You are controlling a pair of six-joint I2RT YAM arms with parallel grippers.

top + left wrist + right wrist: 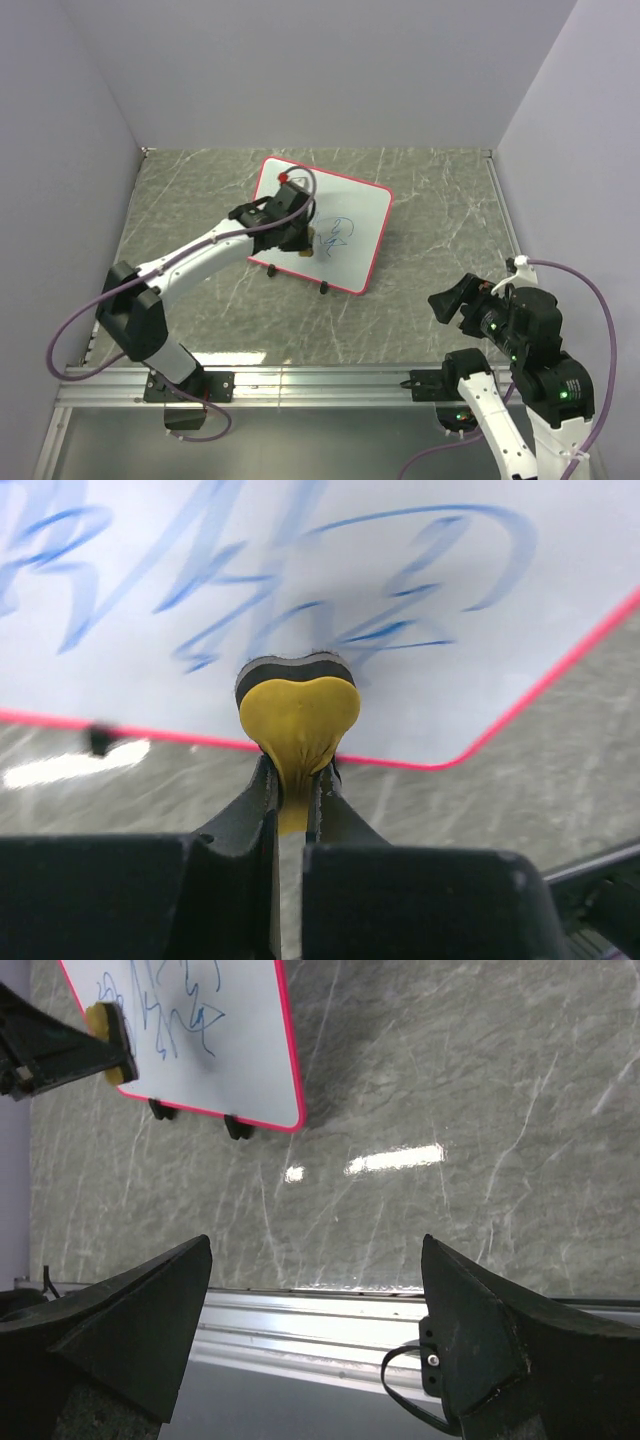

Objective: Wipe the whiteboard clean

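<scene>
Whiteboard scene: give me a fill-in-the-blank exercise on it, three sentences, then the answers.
1. The left end effector is shut on a ____ eraser.
2. The scribbles on the whiteboard are ____ in colour.
3. The right end effector is open and holds ____.
Missing words: yellow; blue; nothing.

Your left arm (190,260): white links, black joint housings, purple cable (72,335) running off the base. Your right arm (530,385): same build, green lights (563,393) lit on the joints. Right gripper (315,1250): black, wedge-shaped fingers (140,1325).
</scene>
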